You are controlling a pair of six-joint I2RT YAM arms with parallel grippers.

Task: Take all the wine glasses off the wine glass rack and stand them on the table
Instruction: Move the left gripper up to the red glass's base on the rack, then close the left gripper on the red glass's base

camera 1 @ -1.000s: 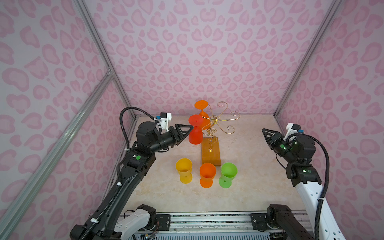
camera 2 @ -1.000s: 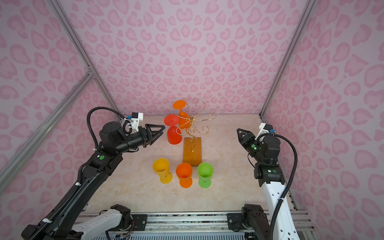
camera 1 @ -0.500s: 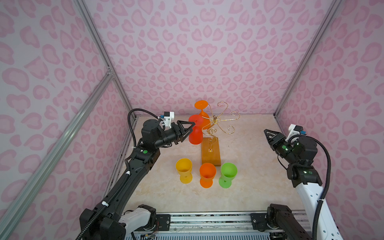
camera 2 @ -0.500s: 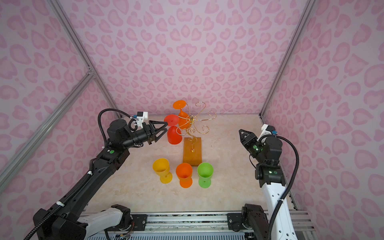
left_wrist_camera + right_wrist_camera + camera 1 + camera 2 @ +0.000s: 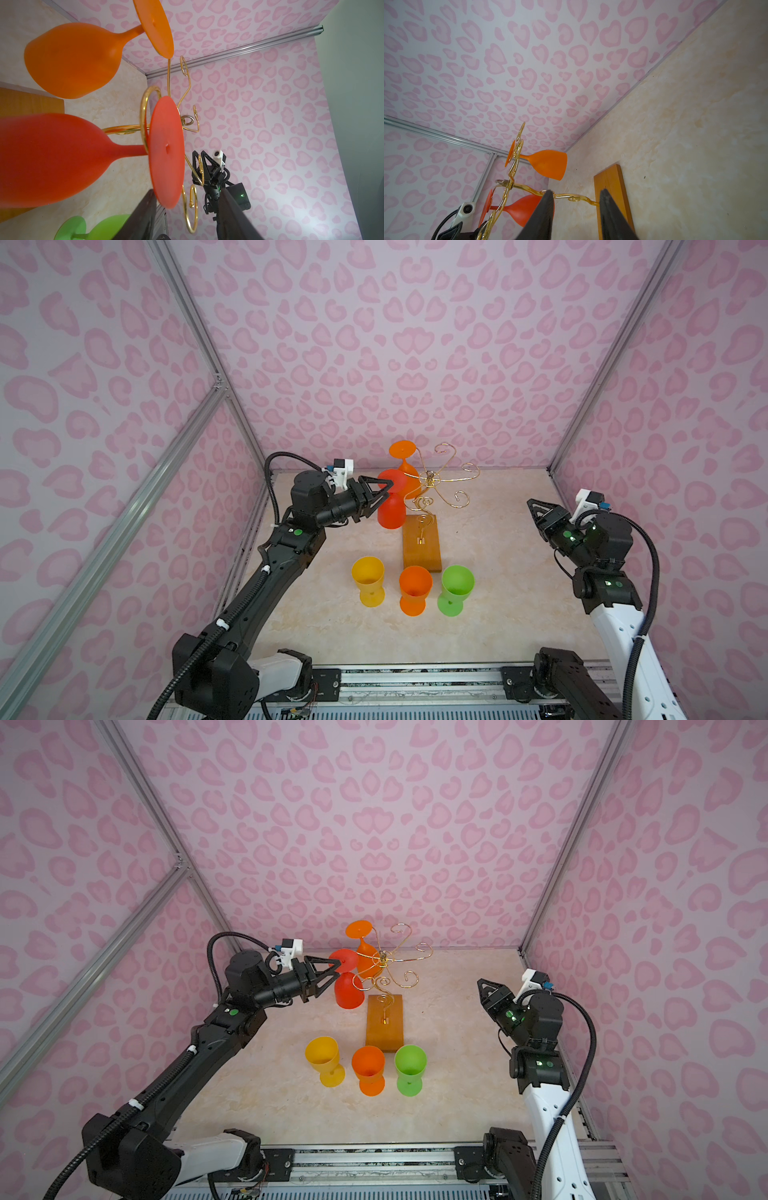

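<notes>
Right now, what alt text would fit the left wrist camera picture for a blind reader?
A red wine glass hangs by its foot from the gold wine glass rack, seen close up, with the open left gripper at that foot. An orange glass hangs on another arm.

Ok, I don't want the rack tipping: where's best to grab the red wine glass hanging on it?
Probably the stem of the red wine glass, just under the rack wire, from the outer left side: it hangs foot up in an open-ended scroll, so it should slide outward.

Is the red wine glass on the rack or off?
On. The red wine glass hangs inverted, stem inside a loop of the wine glass rack.
</notes>
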